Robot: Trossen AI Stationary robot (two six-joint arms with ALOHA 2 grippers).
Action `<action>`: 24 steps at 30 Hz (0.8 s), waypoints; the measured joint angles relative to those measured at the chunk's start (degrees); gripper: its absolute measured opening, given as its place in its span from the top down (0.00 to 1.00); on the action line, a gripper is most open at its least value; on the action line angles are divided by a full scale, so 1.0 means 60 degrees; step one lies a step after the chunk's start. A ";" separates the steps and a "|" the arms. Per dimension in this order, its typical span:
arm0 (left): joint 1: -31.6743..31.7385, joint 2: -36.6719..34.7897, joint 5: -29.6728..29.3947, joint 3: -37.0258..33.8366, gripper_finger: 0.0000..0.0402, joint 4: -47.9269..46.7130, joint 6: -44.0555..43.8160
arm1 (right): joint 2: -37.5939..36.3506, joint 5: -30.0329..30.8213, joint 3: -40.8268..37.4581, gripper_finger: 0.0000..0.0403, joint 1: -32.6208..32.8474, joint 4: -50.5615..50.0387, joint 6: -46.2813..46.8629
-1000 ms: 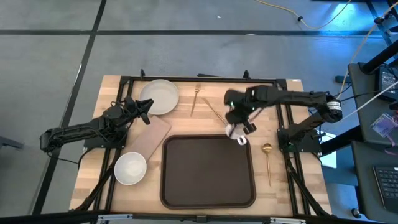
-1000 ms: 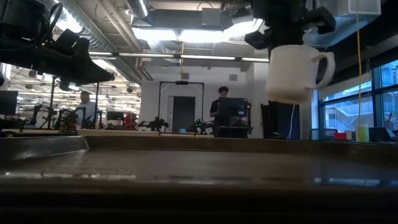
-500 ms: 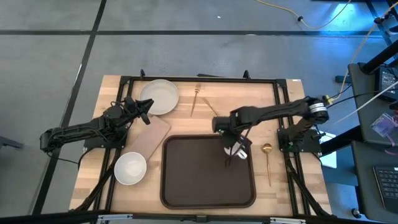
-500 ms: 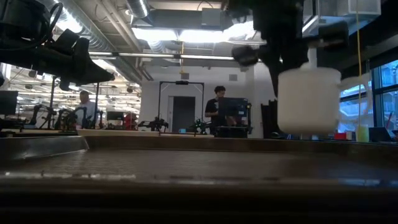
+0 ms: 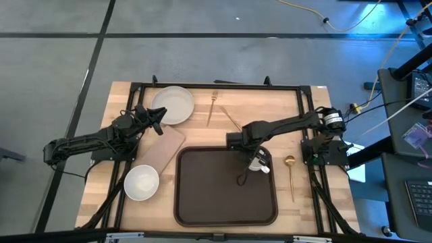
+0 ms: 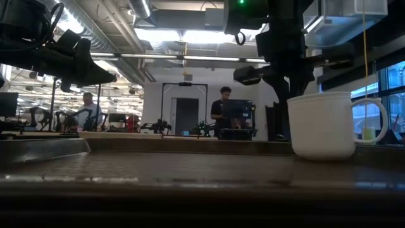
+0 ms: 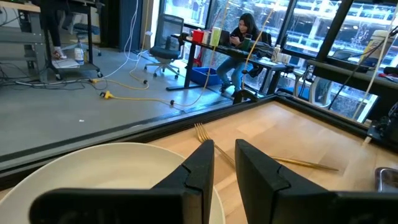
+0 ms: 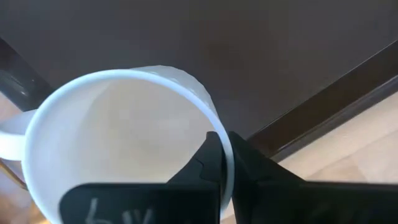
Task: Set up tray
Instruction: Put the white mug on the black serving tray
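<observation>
The dark brown tray [image 5: 216, 196] lies at the near middle of the table. A white mug [image 5: 258, 164] stands upright on the tray floor near its far right corner, handle [image 6: 378, 120] toward the table's right. My right gripper [image 5: 254, 160] reaches down onto the mug [image 8: 124, 137] and is shut on its rim. My left gripper [image 5: 159, 119] hovers over the table's far left beside a white plate [image 5: 174, 104]. Its fingers [image 7: 255, 168] stand slightly apart and hold nothing. My right gripper [image 8: 225, 146] pinches the mug's rim [image 8: 210, 118] on the side away from the handle. One finger [image 8: 208, 158] is inside the cup and the other finger [image 8: 252, 165] is outside. It comes from above, pointing down. The mug [image 6: 319, 126] stands upright with its base on the tray.
A white bowl [image 5: 142, 182] and a pale beige napkin [image 5: 163, 151] lie left of the tray. A gold fork [image 5: 212, 108] and a thin gold utensil [image 5: 233, 121] lie beyond it, and a gold spoon [image 5: 290, 174] lies to its right. People sit in the room behind.
My right gripper carried the mug from above the tray's far right rim toward the table's near side and left, then down. The mug, lifted clear before, now stands on the tray floor. It turned a little on the way, and its handle still points right.
</observation>
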 joint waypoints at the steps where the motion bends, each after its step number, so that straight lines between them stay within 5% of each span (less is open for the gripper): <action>1: 0.0001 0.0000 0.0000 0.0000 0.85 0.0000 0.0000 | -0.0047 0.0016 -0.0007 0.97 0.0000 0.0005 0.0011; 14: -0.0001 0.0000 -0.0004 -0.0002 0.85 0.0000 0.0000 | -0.0092 -0.0192 -0.0016 0.97 0.0038 0.0045 0.0648; 24: 0.0001 0.0000 -0.0004 -0.0003 0.85 0.0000 0.0000 | -0.0092 -0.0122 -0.0022 0.82 0.0044 0.0045 0.0824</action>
